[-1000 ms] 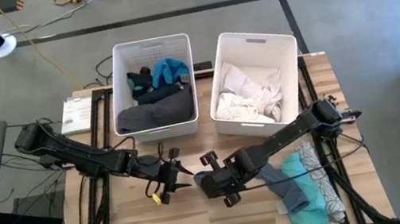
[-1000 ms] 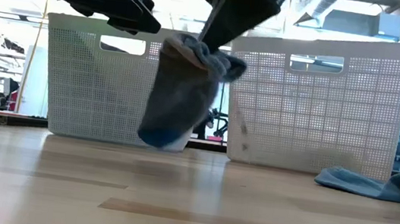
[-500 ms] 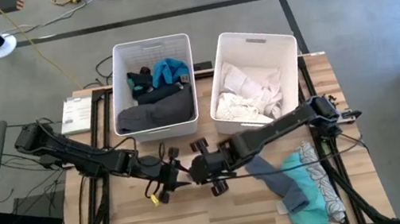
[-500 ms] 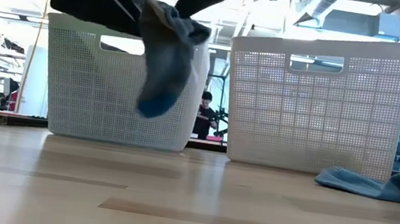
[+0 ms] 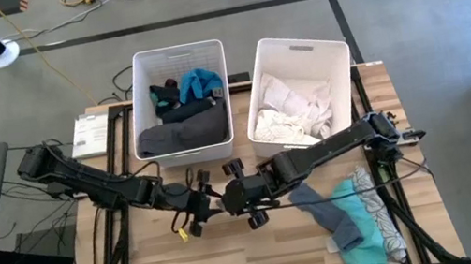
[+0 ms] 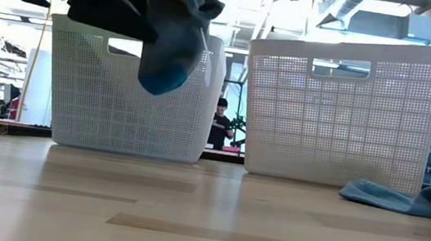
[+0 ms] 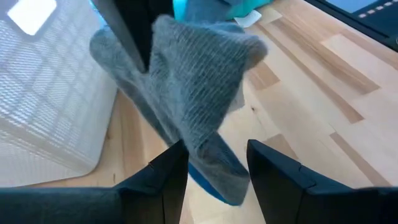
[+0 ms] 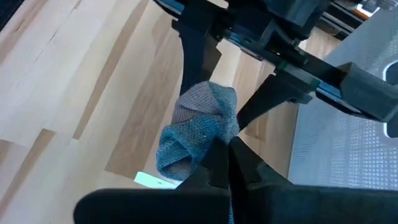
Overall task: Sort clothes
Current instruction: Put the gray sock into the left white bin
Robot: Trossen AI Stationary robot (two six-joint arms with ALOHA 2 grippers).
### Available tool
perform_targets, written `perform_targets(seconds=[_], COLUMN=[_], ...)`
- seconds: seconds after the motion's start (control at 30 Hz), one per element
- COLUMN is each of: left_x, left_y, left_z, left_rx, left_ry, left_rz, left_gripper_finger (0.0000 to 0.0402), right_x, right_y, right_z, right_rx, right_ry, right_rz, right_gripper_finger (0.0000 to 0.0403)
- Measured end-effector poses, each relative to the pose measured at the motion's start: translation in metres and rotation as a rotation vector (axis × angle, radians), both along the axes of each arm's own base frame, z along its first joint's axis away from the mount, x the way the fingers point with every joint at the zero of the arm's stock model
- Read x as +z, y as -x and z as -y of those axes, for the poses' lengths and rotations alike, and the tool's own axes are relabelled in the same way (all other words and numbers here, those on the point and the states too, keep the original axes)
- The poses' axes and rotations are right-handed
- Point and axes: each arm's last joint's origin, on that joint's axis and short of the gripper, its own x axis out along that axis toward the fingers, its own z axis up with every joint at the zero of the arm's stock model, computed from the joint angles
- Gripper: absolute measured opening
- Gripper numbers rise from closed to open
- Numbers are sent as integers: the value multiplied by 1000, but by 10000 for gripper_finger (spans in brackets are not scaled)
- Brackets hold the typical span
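Because the grey sock (image 6: 172,37) belongs with the dark things, the right gripper (image 5: 234,196) carries it in the air just in front of the left bin (image 5: 144,99), its fingers (image 8: 219,163) pinched tight on one end of the sock so that the blue toe hangs free below. The sock is clear of the desk (image 6: 203,218), well above the wood, which lets it swing without dragging. Facing it, the left gripper (image 5: 198,206) sits just beside the sock on the side away from the right bin (image 5: 339,68), its fingers (image 7: 166,171) spread to a moderate gap with the hanging cloth in front of that gap; I judge this a hand-over being set up, since the left arm reaches the dark bin more easily. No grip by the left gripper shows yet.

The left bin already holds dark, grey and blue garments (image 5: 179,112), while the right bin holds white ones (image 5: 293,109). Farther from the left bin, past the right bin's near corner, a small heap of grey, teal and patterned clothes (image 5: 355,217) lies on the desk unsorted, so much of the task remains.
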Motion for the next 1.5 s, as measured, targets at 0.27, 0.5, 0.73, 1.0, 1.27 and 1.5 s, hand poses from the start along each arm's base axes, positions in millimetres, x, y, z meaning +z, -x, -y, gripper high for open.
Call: perform_targets(seconds=[0.27, 0.5, 0.73, 1.0, 1.27, 1.5], left_x=[5, 16, 41, 67, 82, 84], left_y=[-2, -1, 11, 35, 53, 56], left_z=[-1, -2, -7, -16, -23, -23], left_rx=[35, 48, 79, 101, 106, 111], left_ry=[-27, -22, -48, -59, -41, -20], left_rz=[58, 134, 245, 315, 352, 360], left_gripper_finger=[159, 146, 124, 132, 131, 131], right_x=[8, 21, 36, 57, 68, 67], right_y=[2, 5, 8, 9, 10, 11], right_z=[-3, -1, 2, 5, 9, 9], right_rx=[10, 18, 39, 73, 77, 79], right_ry=[4, 57, 110, 161, 166, 169], right_rz=[1, 2, 11, 65, 96, 81], right_gripper_finger=[3, 3, 3, 3, 3, 3])
